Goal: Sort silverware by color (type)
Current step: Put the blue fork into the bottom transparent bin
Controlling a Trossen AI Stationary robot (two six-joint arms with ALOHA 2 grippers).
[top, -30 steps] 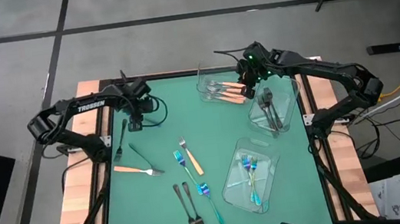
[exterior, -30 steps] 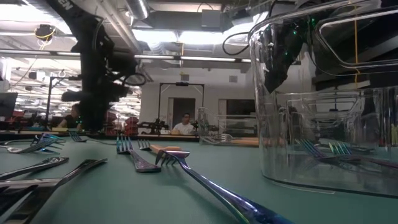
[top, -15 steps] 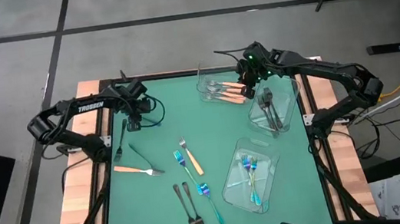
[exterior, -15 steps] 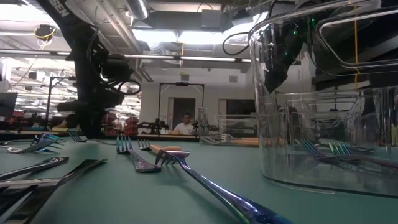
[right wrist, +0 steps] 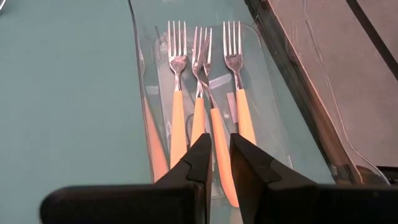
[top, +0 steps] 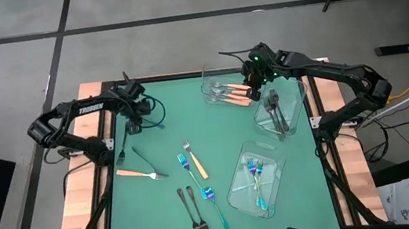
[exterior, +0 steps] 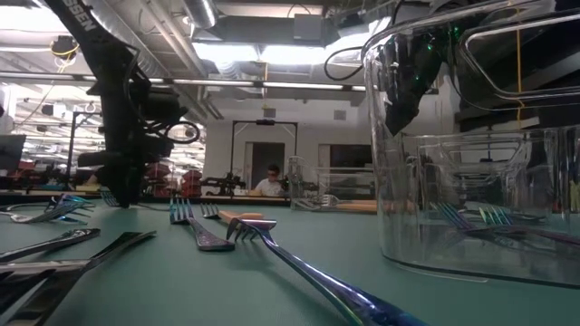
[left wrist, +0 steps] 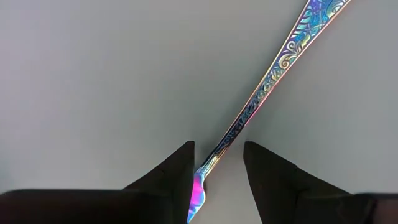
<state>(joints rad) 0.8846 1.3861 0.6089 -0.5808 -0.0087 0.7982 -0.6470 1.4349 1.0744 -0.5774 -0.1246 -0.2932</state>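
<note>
My left gripper (top: 132,127) (left wrist: 217,149) is open and low over the table's far left. Its fingers stand on either side of a loose fork (top: 124,143) that lies flat, without touching it. That fork's patterned handle (left wrist: 267,81) shimmers rainbow in the wrist view and looks dark from above. My right gripper (top: 253,92) (right wrist: 216,140) hangs over the far clear tray (top: 208,82) of orange-handled forks (right wrist: 177,106), nearly shut and holding nothing. Other loose forks lie mid-table: orange (top: 196,163), blue (top: 186,164) and dark (top: 194,213). My right gripper has no fork between its two fingers, which hang in the air above an orange-handled fork. The fork slants across its neighbours, and its silver head (right wrist: 202,53) rests among the other forks in the tray.
A clear tray of dark forks (top: 279,112) sits on the right, and a clear tray of blue forks (top: 256,179) sits nearer. Another orange fork (top: 135,173) and a grey one (top: 145,158) lie left of centre. A blue fork (top: 215,206) lies near the front.
My left gripper has slid a little toward the table's left edge and come down a little. The right arm and the forks have kept still.
</note>
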